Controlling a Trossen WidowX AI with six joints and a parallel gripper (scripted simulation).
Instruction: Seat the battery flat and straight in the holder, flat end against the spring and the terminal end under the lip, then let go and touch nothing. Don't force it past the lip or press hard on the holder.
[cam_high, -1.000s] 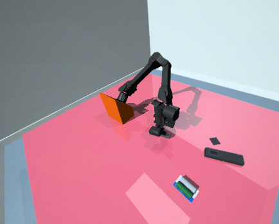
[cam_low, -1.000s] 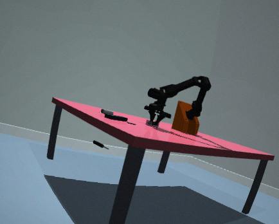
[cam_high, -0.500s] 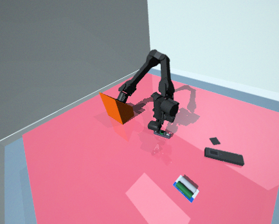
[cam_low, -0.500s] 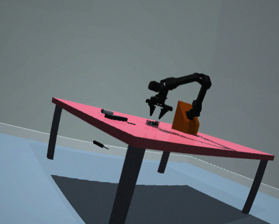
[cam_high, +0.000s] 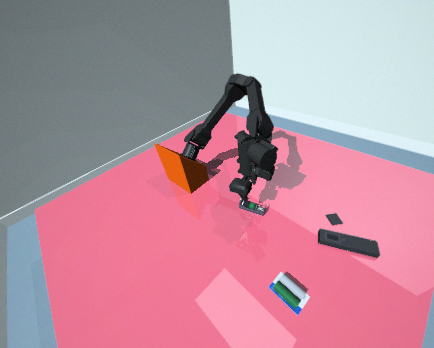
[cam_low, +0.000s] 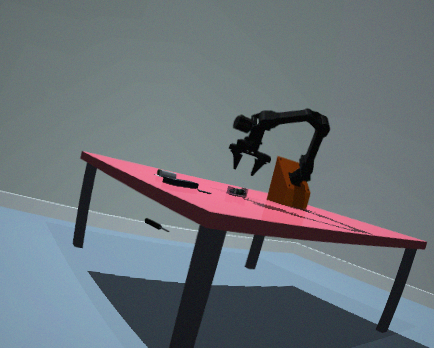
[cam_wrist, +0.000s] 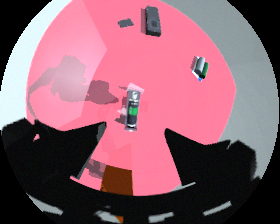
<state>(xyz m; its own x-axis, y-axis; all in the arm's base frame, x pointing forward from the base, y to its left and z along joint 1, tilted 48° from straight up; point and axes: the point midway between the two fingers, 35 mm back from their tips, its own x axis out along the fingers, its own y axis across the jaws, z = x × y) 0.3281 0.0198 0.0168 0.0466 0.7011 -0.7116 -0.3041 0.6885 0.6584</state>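
The battery (cam_high: 252, 205) (cam_wrist: 133, 111), dark with a green band, lies lengthwise within the small grey holder (cam_low: 237, 191) (cam_wrist: 131, 129). In the wrist view it looks roughly in line with the holder's long sides. A bright metallic patch shows at the holder's far end in that view. Whether the battery lies fully flat, touches the spring or has its terminal under the lip is too small to tell. My gripper (cam_low: 244, 172) (cam_wrist: 136, 128) is wide open and empty. It hangs above the holder, with its fingertips clear of the battery and holder.
A dark remote-like case (cam_high: 348, 243) (cam_wrist: 152, 21) and a thin dark plate (cam_high: 334, 219) (cam_wrist: 125, 23) lie beyond the holder. A blue-and-white tray with green and white cylinders (cam_high: 289, 292) (cam_wrist: 200, 67) lies farther off. An orange block (cam_high: 175, 167) (cam_low: 285, 185) stands by the arm's base.
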